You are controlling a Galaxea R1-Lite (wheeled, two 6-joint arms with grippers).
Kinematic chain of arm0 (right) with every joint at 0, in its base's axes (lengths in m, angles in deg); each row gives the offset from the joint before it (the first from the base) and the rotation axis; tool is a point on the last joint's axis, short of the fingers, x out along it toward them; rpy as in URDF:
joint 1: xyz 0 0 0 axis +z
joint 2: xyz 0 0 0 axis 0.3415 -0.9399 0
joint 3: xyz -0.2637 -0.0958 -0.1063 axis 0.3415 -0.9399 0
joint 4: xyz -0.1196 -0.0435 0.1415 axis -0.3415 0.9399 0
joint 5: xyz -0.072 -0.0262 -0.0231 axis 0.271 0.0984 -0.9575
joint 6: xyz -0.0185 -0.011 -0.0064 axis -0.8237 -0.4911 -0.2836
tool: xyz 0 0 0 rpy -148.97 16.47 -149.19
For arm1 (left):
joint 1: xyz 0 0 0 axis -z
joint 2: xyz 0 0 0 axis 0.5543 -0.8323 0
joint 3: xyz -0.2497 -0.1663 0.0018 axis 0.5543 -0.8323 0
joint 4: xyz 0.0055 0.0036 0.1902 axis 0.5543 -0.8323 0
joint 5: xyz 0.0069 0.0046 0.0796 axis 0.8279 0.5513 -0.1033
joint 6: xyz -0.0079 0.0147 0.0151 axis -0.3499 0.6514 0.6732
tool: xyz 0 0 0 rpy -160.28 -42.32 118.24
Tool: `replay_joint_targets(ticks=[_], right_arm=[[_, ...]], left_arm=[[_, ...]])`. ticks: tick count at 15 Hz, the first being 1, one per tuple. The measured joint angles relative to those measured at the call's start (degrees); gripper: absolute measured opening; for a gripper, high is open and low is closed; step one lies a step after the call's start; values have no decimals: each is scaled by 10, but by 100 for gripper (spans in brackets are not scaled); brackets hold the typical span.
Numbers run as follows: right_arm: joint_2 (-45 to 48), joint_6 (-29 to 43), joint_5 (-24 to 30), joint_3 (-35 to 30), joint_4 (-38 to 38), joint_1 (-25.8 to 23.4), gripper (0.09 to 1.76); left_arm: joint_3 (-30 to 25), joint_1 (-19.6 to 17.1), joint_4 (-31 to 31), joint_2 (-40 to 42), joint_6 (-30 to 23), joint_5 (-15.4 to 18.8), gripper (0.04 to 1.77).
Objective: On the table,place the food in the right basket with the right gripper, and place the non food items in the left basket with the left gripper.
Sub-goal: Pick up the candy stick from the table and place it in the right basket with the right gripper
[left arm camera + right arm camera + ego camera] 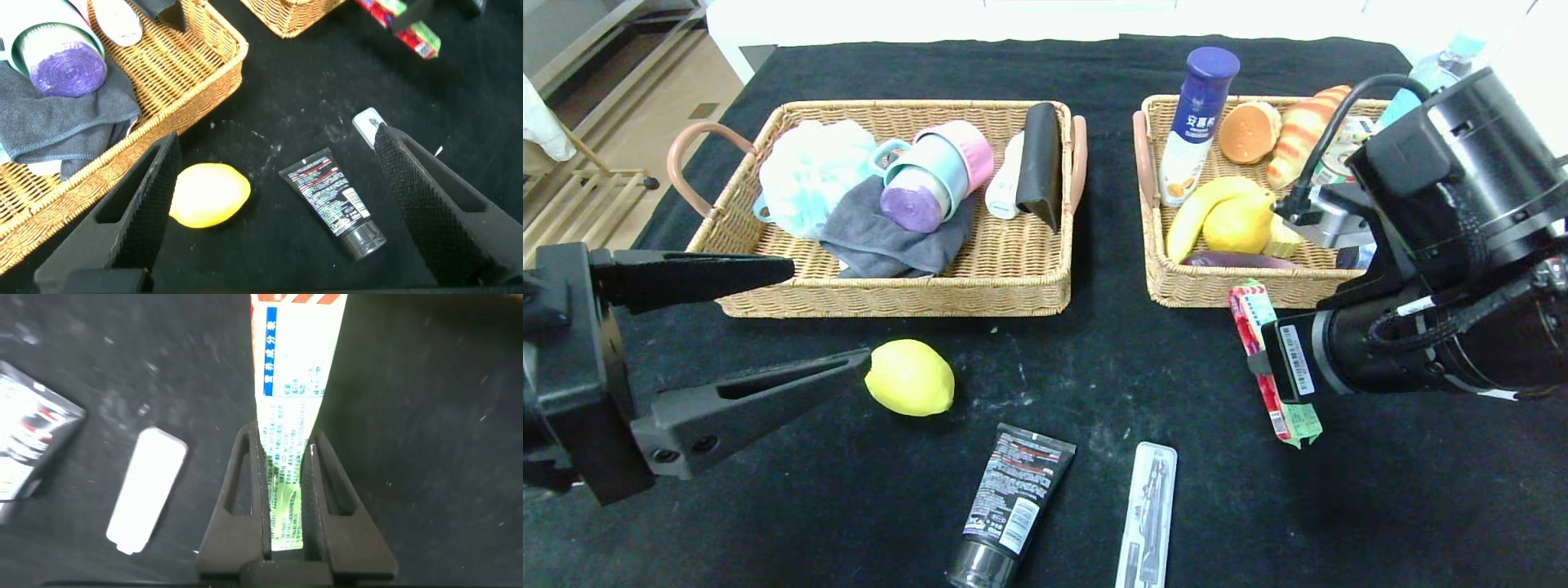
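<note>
1. Head view: the right gripper (1262, 359) is clamped on a long red candy pack (1267, 364) with a green end, held just in front of the right basket (1176, 286); its print is too small to read here. That basket holds a white bottle (1197, 114) with a blue cap and Chinese characters, a banana (1205, 208), a pear (1240, 222) and bread (1303, 131). The left gripper (821, 314) hovers with jaws spread wide before the left basket (890, 298) — a lemon (910, 377) lies just beside its lower finger.
2. Left wrist view: between the parted fingers (143, 208) lie the lemon (209, 194) and a black tube (333, 204) with white and red label text, possibly a face wash. A white case (369, 124) lies past it.
3. Right wrist view: the fingers (245, 486) pinch the candy pack (288, 416) — small blue Chinese print runs along its white side. The white case (147, 490) lies on the black table (433, 441) near the black tube (29, 445).
</note>
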Motion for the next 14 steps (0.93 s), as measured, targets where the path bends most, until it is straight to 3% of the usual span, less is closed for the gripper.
replay_joint_targets(ticks=[6,14], right_arm=[[14,-51,-1,44,-1,-30,32],[11,-145,21,85,-73,-147,32]], left_arm=[[0,0,-1,0,0,0,172],[0,0,-1,-1,0,0,172]])
